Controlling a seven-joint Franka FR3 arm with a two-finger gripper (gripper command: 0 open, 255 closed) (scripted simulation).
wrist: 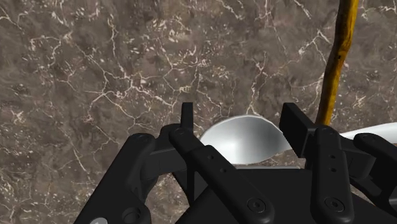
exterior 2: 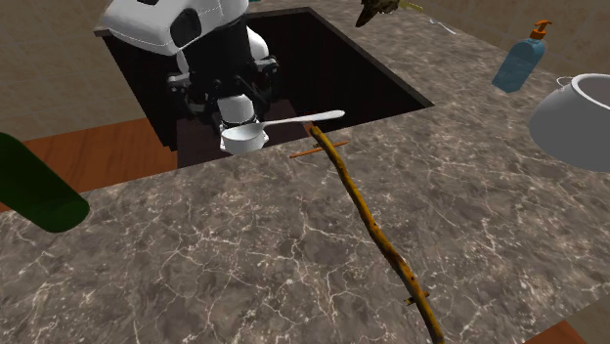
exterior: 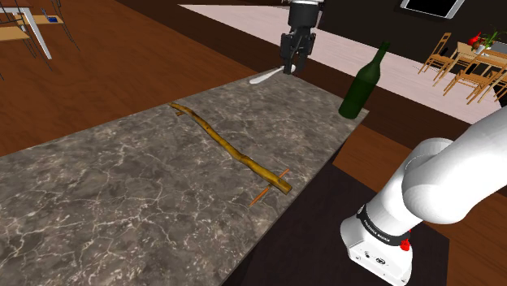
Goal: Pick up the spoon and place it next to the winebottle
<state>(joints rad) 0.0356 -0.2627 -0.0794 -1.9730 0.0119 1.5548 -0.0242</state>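
Shoulder view: the end effector (exterior: 291, 67) is seen raised over the far edge of the desk (exterior: 122, 195), at the end of the white arm (exterior: 439, 183).
End effector: clenched on the spoon (wrist: 245, 141); in the wrist view one black finger is set at each side of the spoon's bowl, and the handle juts out sideways past one of the fingers (wrist: 296, 127).
Spoon: pale grey-white and held clear of the desk surface, above the far edge; it is not laid down anywhere.
Winebottle (exterior: 361, 83): dark green, stood at the desk corner where the far edge meets the edge facing the stand, apart from the spoon.
Stick (exterior: 231, 150): brown and knobbly, laid slantwise across the desk, with one end near the edge facing the stand.
Orange sliver (exterior: 262, 196): thin, found just beside that end of the stick.
Soap dispenser (exterior 2: 518, 59): blue, stood on the desk on the side of the stick away from the winebottle.
Pot (exterior 2: 577, 122): grey, placed near the soap dispenser.
Desk surface: dark marble with pale veins.
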